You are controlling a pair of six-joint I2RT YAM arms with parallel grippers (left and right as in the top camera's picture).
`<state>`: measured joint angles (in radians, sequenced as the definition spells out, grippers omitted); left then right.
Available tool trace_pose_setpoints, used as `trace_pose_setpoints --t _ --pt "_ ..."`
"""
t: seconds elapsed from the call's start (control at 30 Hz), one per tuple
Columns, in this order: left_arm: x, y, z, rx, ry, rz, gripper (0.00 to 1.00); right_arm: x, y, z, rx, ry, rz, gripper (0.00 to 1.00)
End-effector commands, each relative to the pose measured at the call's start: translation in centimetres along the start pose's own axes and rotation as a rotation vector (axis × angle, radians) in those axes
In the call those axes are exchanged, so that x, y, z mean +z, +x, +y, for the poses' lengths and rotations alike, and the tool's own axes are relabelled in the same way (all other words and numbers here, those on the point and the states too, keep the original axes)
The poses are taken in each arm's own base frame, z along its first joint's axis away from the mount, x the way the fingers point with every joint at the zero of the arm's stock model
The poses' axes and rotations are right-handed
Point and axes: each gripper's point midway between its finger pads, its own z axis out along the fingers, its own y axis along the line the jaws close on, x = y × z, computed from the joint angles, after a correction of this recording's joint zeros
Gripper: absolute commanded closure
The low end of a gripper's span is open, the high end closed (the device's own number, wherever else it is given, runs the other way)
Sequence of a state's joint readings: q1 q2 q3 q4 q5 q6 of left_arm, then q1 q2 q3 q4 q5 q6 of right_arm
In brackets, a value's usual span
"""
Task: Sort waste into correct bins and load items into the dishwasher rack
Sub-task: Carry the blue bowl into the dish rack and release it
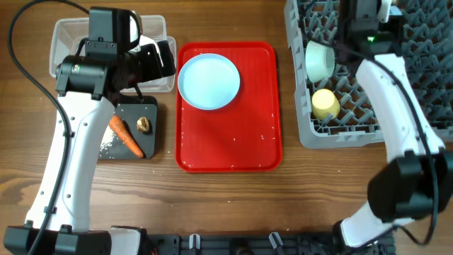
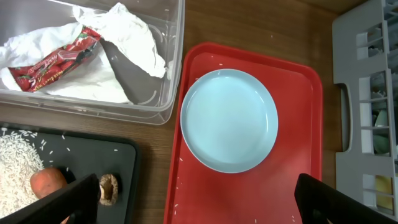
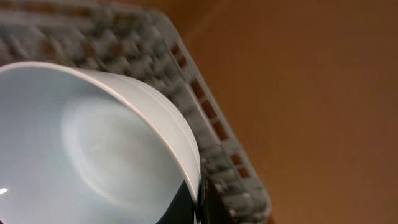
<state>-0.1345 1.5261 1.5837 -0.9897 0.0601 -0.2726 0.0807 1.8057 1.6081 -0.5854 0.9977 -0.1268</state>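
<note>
My left gripper (image 2: 199, 196) is wide open and empty, above the gap between the black tray (image 1: 152, 138) and the red tray; it also shows overhead (image 1: 159, 60). The black tray holds the carrot (image 1: 126, 137), brown lump (image 1: 144, 125) and rice (image 2: 15, 168). The clear tub (image 1: 67, 35) holds the tissue (image 2: 134, 40) and red wrapper (image 2: 56, 59). The light blue plate (image 1: 208, 81) lies on the red tray. My right gripper (image 3: 198, 202) is shut on the rim of the light blue bowl (image 3: 93, 143) over the rack (image 1: 425, 78). The green bowl (image 1: 320, 60) and yellow cup (image 1: 325, 104) sit in the rack.
The red serving tray (image 1: 233, 142) lies mid-table with a few stray rice grains on it. The rack's left wall with its handle slot (image 2: 345, 112) is close to the tray's right side. Bare wood runs along the front.
</note>
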Motion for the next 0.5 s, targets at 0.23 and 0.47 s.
trace_pose_setpoints --t 0.23,0.47 --pt "0.3 0.0 0.3 -0.009 -0.01 0.005 0.0 5.6 4.0 3.2 -0.293 0.149 0.145 0.96" --pt "0.3 0.0 0.3 -0.009 -0.01 0.005 0.0 6.5 3.6 2.9 -0.311 0.29 0.146 0.96"
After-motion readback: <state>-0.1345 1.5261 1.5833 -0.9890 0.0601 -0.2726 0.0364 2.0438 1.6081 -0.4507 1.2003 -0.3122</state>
